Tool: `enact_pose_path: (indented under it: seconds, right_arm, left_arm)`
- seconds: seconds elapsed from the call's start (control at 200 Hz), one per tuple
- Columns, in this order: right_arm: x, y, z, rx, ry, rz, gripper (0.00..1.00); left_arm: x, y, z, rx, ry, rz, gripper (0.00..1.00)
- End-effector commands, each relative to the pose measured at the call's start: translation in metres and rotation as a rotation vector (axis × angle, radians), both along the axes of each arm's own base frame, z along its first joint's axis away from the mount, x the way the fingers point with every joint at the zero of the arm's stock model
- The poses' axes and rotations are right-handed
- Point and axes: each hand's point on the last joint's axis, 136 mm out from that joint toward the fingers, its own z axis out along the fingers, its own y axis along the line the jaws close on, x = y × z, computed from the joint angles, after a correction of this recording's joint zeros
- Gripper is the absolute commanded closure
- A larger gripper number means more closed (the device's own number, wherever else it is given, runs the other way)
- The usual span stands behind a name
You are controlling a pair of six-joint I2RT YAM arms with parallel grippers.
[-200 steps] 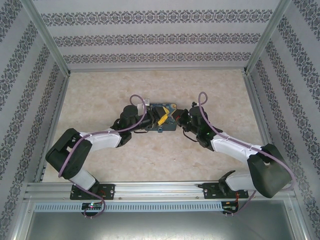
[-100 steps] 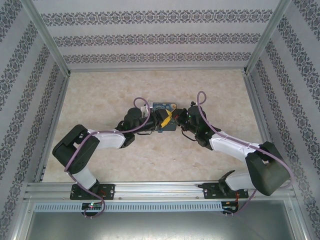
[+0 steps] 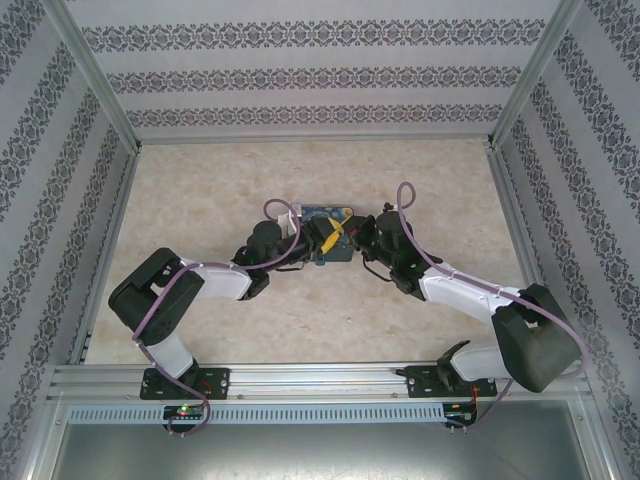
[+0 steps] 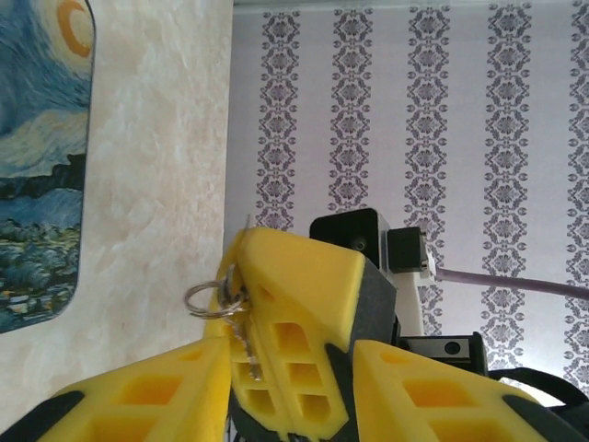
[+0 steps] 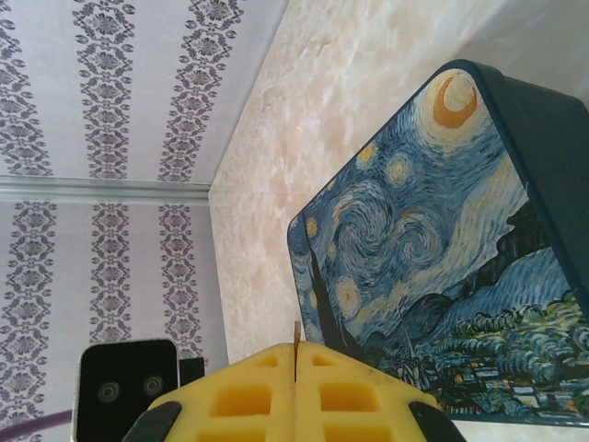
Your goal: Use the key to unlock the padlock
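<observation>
My right gripper is shut on the key, whose thin metal edge pokes out between the yellow pads. In the left wrist view the key's toothed blade and its ring lie against the side of the right gripper's fingers. The left gripper has its two fingers apart, one on each side of those fingers. What lies deeper between them is covered. The padlock is hidden. In the top view the left gripper and the right gripper meet over the printed box.
The blue-and-yellow Starry Night box lies flat on the marbled table, right under both grippers. Patterned walls and metal rails close in the table on three sides. Purple cables loop above each wrist.
The left arm's elbow has swung to the right and its wrist has turned and dropped a little towards the box. The right arm has stayed almost where it was, still shut.
</observation>
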Motion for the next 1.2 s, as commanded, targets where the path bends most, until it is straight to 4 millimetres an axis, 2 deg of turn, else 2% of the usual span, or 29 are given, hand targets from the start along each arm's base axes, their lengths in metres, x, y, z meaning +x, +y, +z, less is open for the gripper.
enact_pose_path:
  seconds: [0.0,0.14,0.824,1.194]
  right_arm:
    - [0.002,0.0,0.018,0.039,-0.047,-0.025,1.0]
    - [0.003,0.001,0.019,0.053,-0.044,-0.029,1.0]
    - [0.005,0.006,0.011,0.068,-0.023,-0.019,1.0]
    - [0.002,0.01,0.007,0.073,-0.012,-0.006,1.0]
  left_arm:
    - [-0.002,0.002,0.003,-0.01,-0.033,0.03,0.58]
    - [-0.001,0.003,-0.001,0.01,-0.039,0.04,0.6]
    - [0.008,-0.01,0.014,-0.025,-0.081,0.043,0.62]
    - [0.012,-0.014,0.015,-0.033,-0.084,0.046,0.63]
